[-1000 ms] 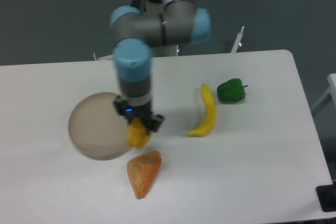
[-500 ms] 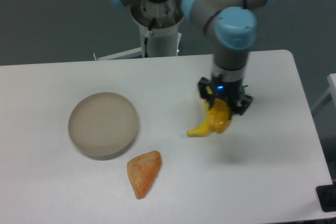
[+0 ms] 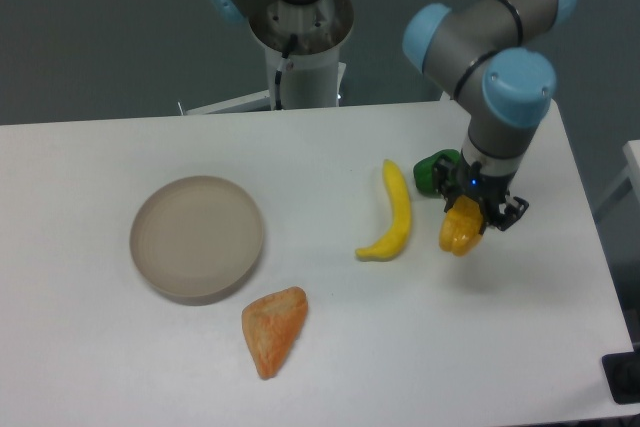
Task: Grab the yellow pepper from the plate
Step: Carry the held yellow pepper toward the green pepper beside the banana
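Observation:
My gripper (image 3: 466, 224) is shut on the yellow pepper (image 3: 459, 230), a chunky yellow-orange toy, and holds it above the table at the right, well away from the plate. The plate (image 3: 197, 237), round and beige-grey, sits at the left with nothing on it. The arm's wrist stands right over the pepper and hides its top.
A green pepper (image 3: 434, 173) lies just behind the gripper, partly hidden by the wrist. A long yellow banana (image 3: 391, 216) lies left of the gripper. An orange wedge-shaped toy (image 3: 273, 327) lies in front of the plate. The table's right edge is close by.
The gripper has carried the yellow pepper from the plate's right rim across the table, past the banana, to the right side in front of the green pepper.

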